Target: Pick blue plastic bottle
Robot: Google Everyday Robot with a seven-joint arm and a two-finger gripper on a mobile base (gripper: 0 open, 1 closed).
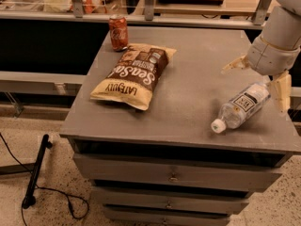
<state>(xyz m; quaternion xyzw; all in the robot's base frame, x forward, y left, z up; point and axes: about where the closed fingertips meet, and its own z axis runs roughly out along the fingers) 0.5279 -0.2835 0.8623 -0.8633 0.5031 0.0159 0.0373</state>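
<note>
1. Progress check: I'm calling this the approach stage, nothing grabbed. The bottle (242,106) is lying flat on the table (197,79), so the whole pick (close, grip, lift) is not yet done.

2. The gripper (254,89) is hanging at the right side of the tabletop, right over the fat end of the bottle. Its fingers are spread wide and holding nothing. One finger is sticking out toward 9 o'clock. The other is pointing down toward 6 o'clock, just beside the bottle's base. From where I'm standing I can't tell if that one is touching the plastic.

3. Location: taking the middle of the tabletop as the clock centre, the bottle is sitting out at around 4 o'clock, close to the front right corner. It isn't hanging over the edge.

4. Orientation: it's lying on its side with the long axis running diagonally, roughly 8 o'clock to 2 o'clock. The white cap is pointing to 8 o'clock, toward the front edge, and the base is aiming at 2 o'clock, under the gripper. The label is facing up.

5. Other stuff is sitting well apart from it. A chip bag (134,76) is lying at about 10 o'clock, and a soda can (118,32) is standing behind it at about 11. Neither one looks like it's getting in the way.

6. My guess is the fingers are needing to line up across that diagonal before closing.
</note>
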